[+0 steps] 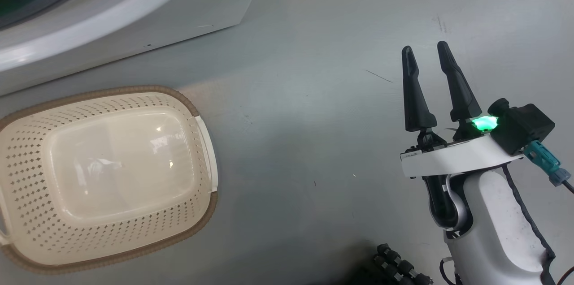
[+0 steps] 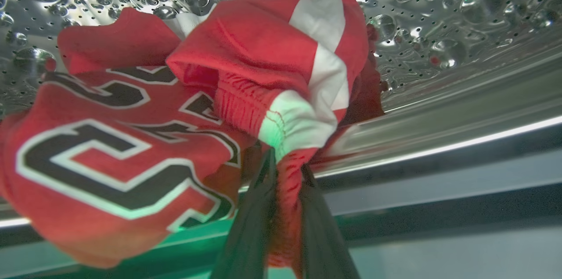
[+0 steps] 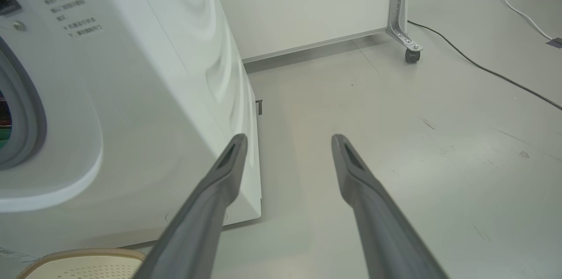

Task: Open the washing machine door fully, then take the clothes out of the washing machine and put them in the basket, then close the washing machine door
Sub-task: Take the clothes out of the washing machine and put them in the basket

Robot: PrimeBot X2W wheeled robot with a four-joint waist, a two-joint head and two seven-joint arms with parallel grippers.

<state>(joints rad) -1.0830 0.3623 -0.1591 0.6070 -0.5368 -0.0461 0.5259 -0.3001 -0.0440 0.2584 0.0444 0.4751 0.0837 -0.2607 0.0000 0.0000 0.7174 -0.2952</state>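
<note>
The left gripper point(image 2: 287, 164) is inside the steel drum point(image 2: 439, 16) of the washing machine point(image 1: 134, 20). Its 2 dark fingers are drawn close together, pinching a fold of red cloth between them. The fold looks to belong to the red garment with the white band point(image 2: 263, 51), which bunches up toward 12 o'clock from the fingertips in the left wrist view. The jersey point(image 2: 109, 160), with its block lettering, lies touching it toward 9 o'clock, draped low over the drum's lip. I cannot tell whether any of the jersey is caught in the pinch.

The clothes are all in the drum, and the basket point(image 1: 188, 218) stands on the floor just in front of the machine with nothing in it.

The coming move turns on 1 relation: the bundle lies straight ahead of the left claw, along the fingers' own line. The way out therefore runs backward toward 6 o'clock, over the drum lip and then down to the basket. The jersey may drag along or snag on that lip.

The right gripper point(image 1: 424, 48) has its fingers spread wide and holds nothing. In the head view it sits over bare floor at 3 o'clock from the basket, well apart from it, and is the farther arm from the clothes.
</note>
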